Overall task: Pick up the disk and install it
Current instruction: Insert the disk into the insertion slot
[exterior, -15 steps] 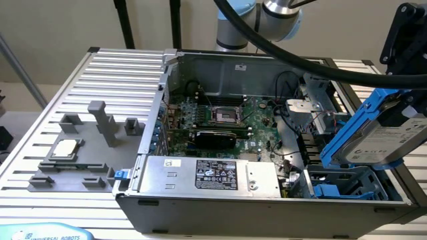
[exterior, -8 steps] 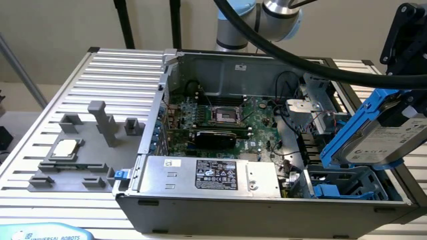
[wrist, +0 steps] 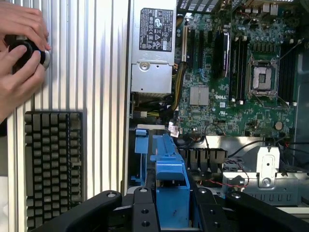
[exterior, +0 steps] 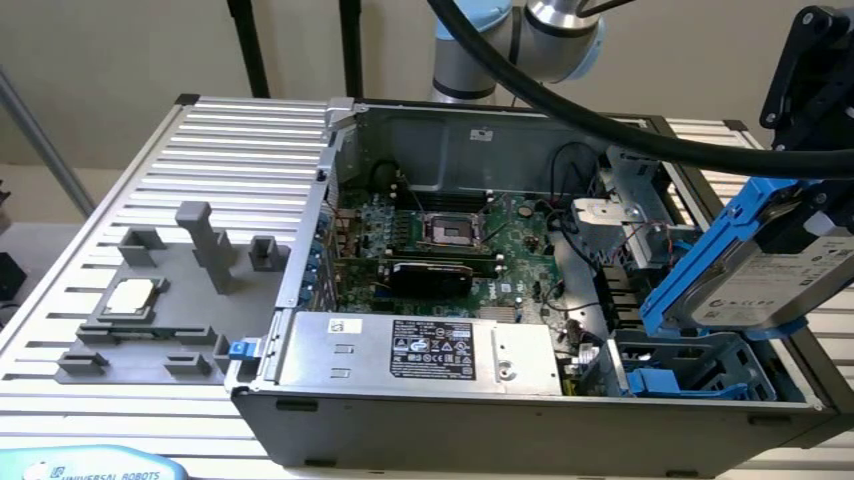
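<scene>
The disk [exterior: 781, 278] is a silver-grey drive with a white label, clipped in a bright blue frame. It hangs tilted in the air at the exterior view's right. My gripper [exterior: 817, 200] is shut on its upper end. Below it, in the case's near right corner, sits the larger blue drive cage [exterior: 687, 368]. In the wrist view the disk's blue frame [wrist: 171, 191] runs out from between my black fingers [wrist: 108, 210], edge-on, with the gripper [wrist: 171, 215] closed around it and the blue drive cage [wrist: 142, 147] just beyond.
The open computer case [exterior: 287, 290] holds the green motherboard [exterior: 441, 235], a grey power supply [exterior: 427, 350] and loose cables. A grey fixture [exterior: 147, 320] with a small silver chip [exterior: 130, 295] lies on the slatted table. A person's hands [wrist: 19, 58] and a keyboard [wrist: 53, 164] lie beside the case.
</scene>
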### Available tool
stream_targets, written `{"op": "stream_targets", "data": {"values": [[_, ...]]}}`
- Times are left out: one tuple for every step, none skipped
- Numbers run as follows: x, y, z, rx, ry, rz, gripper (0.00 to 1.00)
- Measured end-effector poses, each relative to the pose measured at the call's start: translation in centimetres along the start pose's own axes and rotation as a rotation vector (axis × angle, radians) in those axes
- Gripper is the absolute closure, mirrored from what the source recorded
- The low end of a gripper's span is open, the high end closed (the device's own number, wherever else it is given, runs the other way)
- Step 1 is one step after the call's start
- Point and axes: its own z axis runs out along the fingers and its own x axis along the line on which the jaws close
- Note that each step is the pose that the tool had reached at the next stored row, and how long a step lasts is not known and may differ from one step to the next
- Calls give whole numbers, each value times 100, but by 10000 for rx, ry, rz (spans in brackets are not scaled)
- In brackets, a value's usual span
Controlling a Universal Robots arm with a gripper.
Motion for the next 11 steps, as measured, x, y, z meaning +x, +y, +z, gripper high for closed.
{"op": "stream_targets", "data": {"values": [[0, 0, 0, 0, 1, 0, 67], [0, 0, 5, 0, -2, 0, 67], [1, 0, 14, 0, -1, 0, 67], [2, 0, 26, -1, 10, 0, 67], [2, 1, 42, -1, 24, 0, 67], [3, 1, 59, -1, 36, 0, 67], [4, 2, 74, 0, 52, 1, 67], [3, 2, 88, -1, 68, 1, 67], [1, 2, 102, -1, 84, 1, 67], [-3, 2, 117, -2, 99, 1, 67], [-5, 2, 131, -3, 113, 2, 67]]}}
